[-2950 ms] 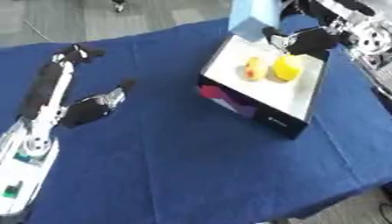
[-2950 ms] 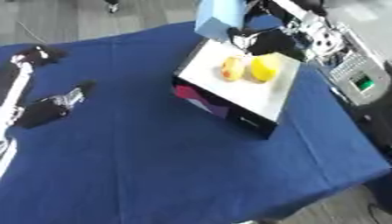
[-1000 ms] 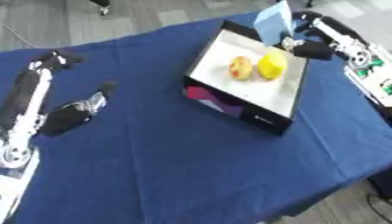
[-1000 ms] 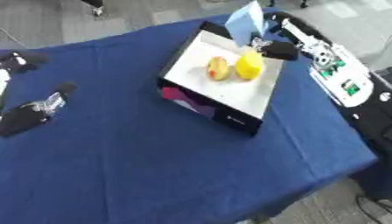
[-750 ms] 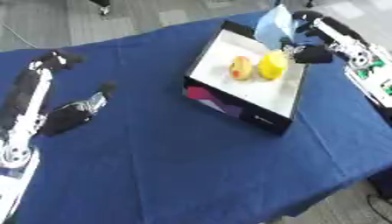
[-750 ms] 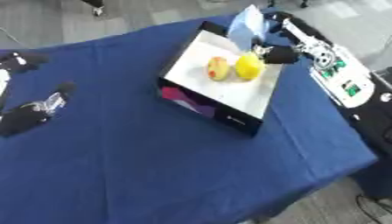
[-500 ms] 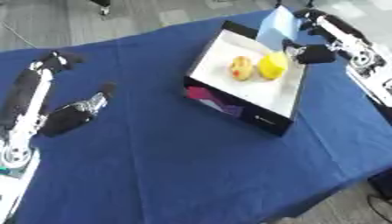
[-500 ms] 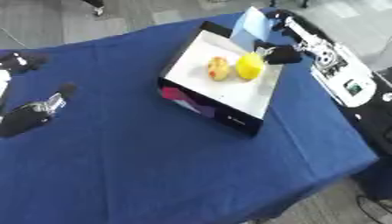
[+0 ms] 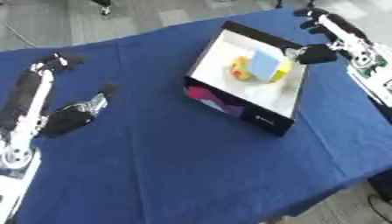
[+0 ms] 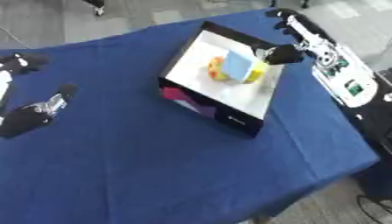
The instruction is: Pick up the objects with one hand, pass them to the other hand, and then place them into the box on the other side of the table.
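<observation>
The black-rimmed box (image 9: pixel 229 104) with a white floor stands a little right of centre, near the far edge of the blue table. Inside lie an orange-red fruit (image 9: pixel 239 70) and a yellow fruit (image 9: pixel 283 70). A light blue block (image 9: pixel 264 64) rests on top of both. My right hand (image 9: pixel 314 54) hovers at the box's right rim, just beside the block, with nothing in it. My left hand (image 9: pixel 70 119) lies open on the cloth at the far left, fingers pointing toward the box.
The blue cloth (image 9: pixel 176 166) covers the whole table. Its far edge runs close behind the box, with grey floor beyond. My right arm with its white and silver parts (image 9: pixel 360 48) lies along the right edge. My left forearm (image 9: pixel 27 100) stretches down the left side.
The light blue block, held up above the box's far corner before, has come down onto the two fruits. My right hand has moved down to the rim; my left hand has not moved.
</observation>
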Available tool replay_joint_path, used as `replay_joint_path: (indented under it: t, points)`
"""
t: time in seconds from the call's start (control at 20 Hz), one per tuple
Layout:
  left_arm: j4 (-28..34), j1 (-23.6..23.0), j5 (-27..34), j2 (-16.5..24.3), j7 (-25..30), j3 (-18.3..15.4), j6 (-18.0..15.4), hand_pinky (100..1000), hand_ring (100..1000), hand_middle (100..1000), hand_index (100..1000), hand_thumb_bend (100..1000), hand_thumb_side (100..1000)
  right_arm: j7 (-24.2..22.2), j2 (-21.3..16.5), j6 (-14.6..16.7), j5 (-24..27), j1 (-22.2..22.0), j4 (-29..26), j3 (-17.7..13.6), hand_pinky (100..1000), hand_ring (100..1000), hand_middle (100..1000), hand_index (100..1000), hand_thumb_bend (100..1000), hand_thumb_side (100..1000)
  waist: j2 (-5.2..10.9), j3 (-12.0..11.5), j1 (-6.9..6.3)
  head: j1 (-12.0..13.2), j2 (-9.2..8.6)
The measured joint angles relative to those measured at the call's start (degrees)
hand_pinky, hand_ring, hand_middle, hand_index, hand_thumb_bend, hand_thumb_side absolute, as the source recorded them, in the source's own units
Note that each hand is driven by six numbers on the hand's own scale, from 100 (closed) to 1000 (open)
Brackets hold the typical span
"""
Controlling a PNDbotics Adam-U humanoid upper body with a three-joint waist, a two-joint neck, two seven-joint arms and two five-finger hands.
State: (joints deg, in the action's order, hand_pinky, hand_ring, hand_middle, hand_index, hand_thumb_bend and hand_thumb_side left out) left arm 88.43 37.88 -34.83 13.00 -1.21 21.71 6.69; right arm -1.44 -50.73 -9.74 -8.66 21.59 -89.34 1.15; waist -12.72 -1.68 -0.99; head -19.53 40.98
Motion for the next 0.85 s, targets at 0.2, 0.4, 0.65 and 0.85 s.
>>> replay_joint_path:
  t: [0.2,0.4,0.65,0.85]
  points:
    - [-0.01,-0.03,0.00,-0.02,0.02,0.00,0.01,845,766,737,803,486,698,-2.00,0.02,2.06,-2.66,1.13,0.89,0.02,909,895,952,930,435,208,0.00,-0.09,0.00,0.00,0.04]
    - [-0.02,-0.05,0.00,-0.02,0.02,0.00,0.01,843,766,737,802,473,698,-3.06,0.04,3.11,-3.47,1.13,1.41,0.02,901,890,985,942,100,165,0.00,-0.09,0.00,0.00,0.05]
    - [0.23,-0.33,0.54,0.04,-0.66,-0.93,0.57,840,762,735,806,339,740,-1.49,2.53,1.75,-1.92,1.64,0.63,-2.69,898,891,999,962,100,404,0.00,0.24,-0.28,1.22,0.08]
    - [2.12,-1.37,3.11,1.04,-3.02,-3.04,2.23,831,757,737,798,100,817,1.72,4.87,1.27,1.29,-1.49,-3.47,-5.84,890,867,986,936,100,391,0.02,0.19,-0.44,3.89,0.24]
